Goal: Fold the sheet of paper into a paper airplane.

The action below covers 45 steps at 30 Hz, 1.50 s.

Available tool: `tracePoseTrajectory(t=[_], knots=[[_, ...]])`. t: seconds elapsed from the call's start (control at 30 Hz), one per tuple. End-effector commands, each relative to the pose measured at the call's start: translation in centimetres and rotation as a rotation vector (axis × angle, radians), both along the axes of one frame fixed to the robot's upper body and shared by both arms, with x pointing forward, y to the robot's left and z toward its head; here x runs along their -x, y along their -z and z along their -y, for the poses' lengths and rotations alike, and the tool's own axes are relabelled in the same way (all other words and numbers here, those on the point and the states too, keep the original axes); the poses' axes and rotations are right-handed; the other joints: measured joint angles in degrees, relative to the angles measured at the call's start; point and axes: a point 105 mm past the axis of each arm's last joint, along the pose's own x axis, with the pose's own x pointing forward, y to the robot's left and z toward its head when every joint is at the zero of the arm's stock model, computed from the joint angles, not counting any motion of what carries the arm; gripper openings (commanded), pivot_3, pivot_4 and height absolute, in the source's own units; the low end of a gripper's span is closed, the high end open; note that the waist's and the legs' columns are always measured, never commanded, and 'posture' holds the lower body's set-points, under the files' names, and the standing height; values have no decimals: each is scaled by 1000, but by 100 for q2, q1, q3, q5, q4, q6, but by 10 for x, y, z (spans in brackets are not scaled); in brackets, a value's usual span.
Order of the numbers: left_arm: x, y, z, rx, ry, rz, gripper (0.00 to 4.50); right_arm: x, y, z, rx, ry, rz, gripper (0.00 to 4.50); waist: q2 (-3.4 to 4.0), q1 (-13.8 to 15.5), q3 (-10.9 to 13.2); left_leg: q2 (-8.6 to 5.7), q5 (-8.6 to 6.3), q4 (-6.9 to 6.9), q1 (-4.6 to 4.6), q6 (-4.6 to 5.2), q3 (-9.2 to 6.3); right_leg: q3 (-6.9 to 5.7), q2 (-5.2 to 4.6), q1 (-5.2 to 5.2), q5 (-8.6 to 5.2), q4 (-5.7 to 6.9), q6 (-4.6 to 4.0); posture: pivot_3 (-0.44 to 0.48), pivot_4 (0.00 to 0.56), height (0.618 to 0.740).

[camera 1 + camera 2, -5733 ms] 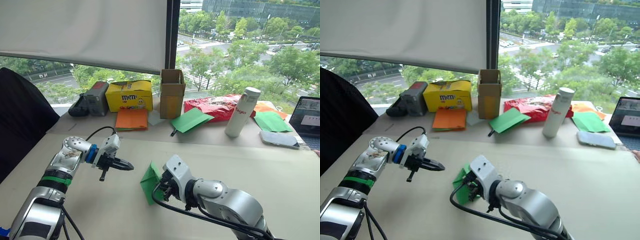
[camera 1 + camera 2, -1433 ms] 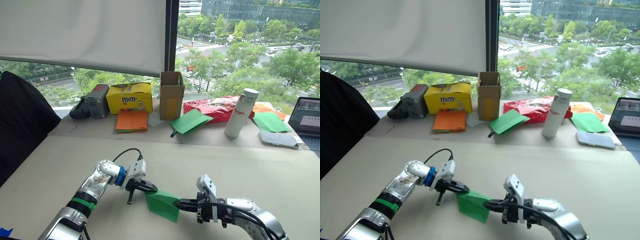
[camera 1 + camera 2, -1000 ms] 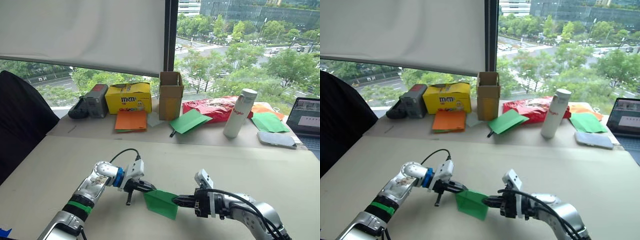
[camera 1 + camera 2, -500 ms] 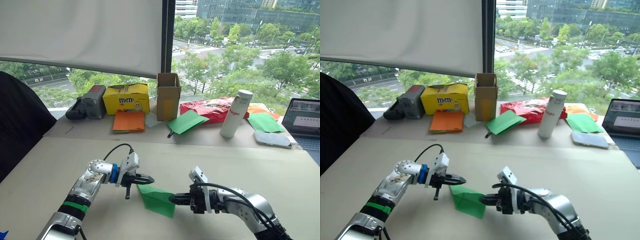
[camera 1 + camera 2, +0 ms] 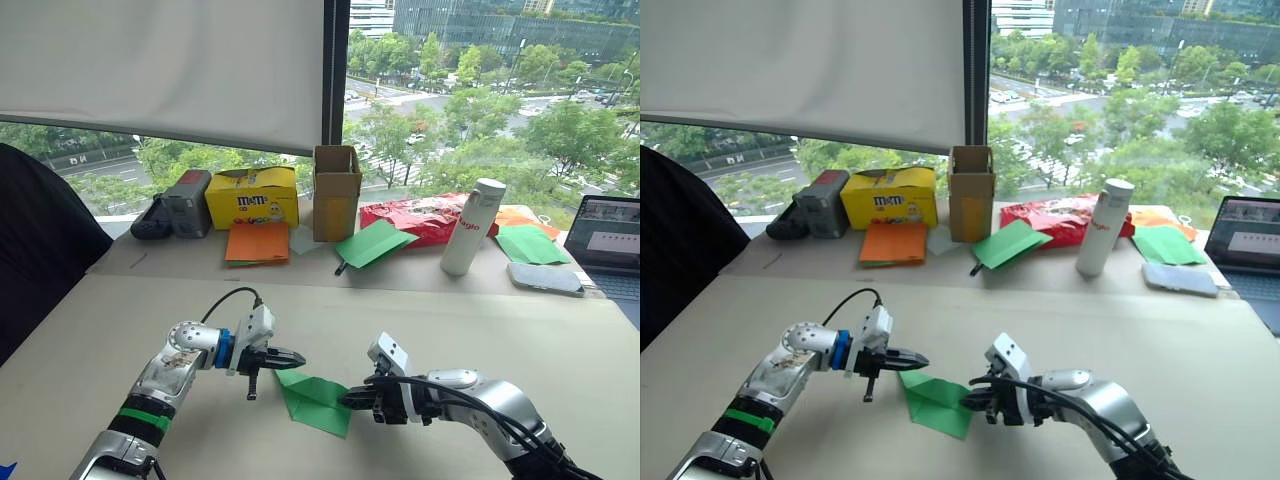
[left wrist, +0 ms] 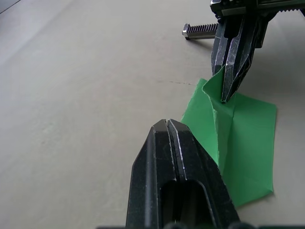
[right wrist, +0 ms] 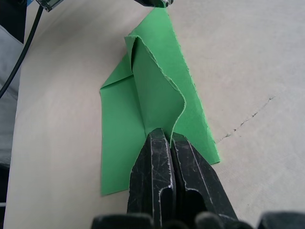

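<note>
Green, creased sheet of paper [image 5: 315, 402] lying on the near part of the beige table [image 5: 500, 340], between the two grippers, partly folded with one flap raised. Right gripper [image 5: 347, 399] at its right edge, fingers pressed together, pinching the raised fold. Left gripper [image 5: 297, 358] at the far-left corner, fingers pressed together, tip at the paper's edge; cannot tell whether gripping it. Farther back along the window: orange paper sheets [image 5: 259, 241], yellow box [image 5: 252, 196], cardboard box [image 5: 337, 193], white bottle [image 5: 473, 227].
</note>
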Motion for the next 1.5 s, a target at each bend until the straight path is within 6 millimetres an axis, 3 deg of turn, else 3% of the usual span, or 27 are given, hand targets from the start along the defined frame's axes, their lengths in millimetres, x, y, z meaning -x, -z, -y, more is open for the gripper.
tracePoseTrajectory(t=[0.03, 0.23, 0.33, 0.47, 0.8, 1.03, 1.2, 1.23, 1.33, 1.43, 1.5], knots=[[7, -12, 6, 34, 48, 41, 0, 3, 26, 15, 100, 61, -86, 29, 1, 1, 0, 0, 0, 0, 0, 0, 0, 1, 0, 0, 0, -1, 0, 0, 150, 656], [27, -28, 24, 170, 138, -32, 0, 1, 27, 17, 106, 68, -86, 29, 1, 18, 1, 0, 0, -2, 0, 0, 0, 1, -1, 1, -2, -3, 3, 0, 150, 656], [33, -12, 22, 86, 169, -21, 0, 1, 27, 18, 107, 70, -83, 29, 8, 17, -1, 0, 0, -5, 1, 0, 1, 3, 2, 2, -14, -4, 24, 0, 150, 656], [25, 4, 17, 14, 141, 38, 0, 1, 26, 19, 107, 72, -81, 29, 10, 42, 0, 0, 0, -5, 2, 0, 1, 3, 2, 2, -14, -4, 23, 0, 150, 656], [23, 38, 5, -40, 79, 16, 0, 2, 25, 20, 115, 68, -68, 29, 11, 56, -1, 0, 0, -6, 0, 0, 2, 4, 0, 0, -14, -6, 23, 0, 150, 656], [27, 48, 0, -45, 65, -22, 0, -1, 19, 20, 88, 78, -57, 29, 14, 68, -2, 0, 0, -6, -1, 0, 2, 3, -2, 1, -16, -9, 27, 0, 150, 656], [30, 52, -1, -37, 55, -50, 0, -17, -1, 24, 71, 130, 93, 1608, 25, 80, 4, 0, 0, -6, -6, 0, 2, 3, -4, -1, -16, -11, 27, 0, 150, 656], [30, 52, -1, -36, 56, -51, 0, -20, -15, 21, -16, 147, 111, 1859, 27, 85, 5, -1, 0, -5, -11, 0, 2, 3, -6, -3, -17, -12, 30, 0, 150, 656], [29, 52, 0, -28, 53, -56, 0, -23, -57, 17, -239, 153, 255, 1859, 43, 100, 17, -2, 0, -5, -24, 0, -3, 1, -4, -9, -17, -17, 30, 0, 150, 656], [29, 51, 0, -25, 55, -59, 0, -17, -61, 9, -245, 98, 329, 1859, 55, 90, 23, -5, -1, -7, -32, 0, -2, 1, -1, -16, -15, -20, 26, 0, 150, 656], [28, 51, 0, -25, 59, -62, 0, -17, -56, 0, -213, 54, 399, 1323, 57, 89, 25, -4, -1, -10, -31, 2, -3, 0, -2, -12, -14, -26, 24, 0, 150, 656]])
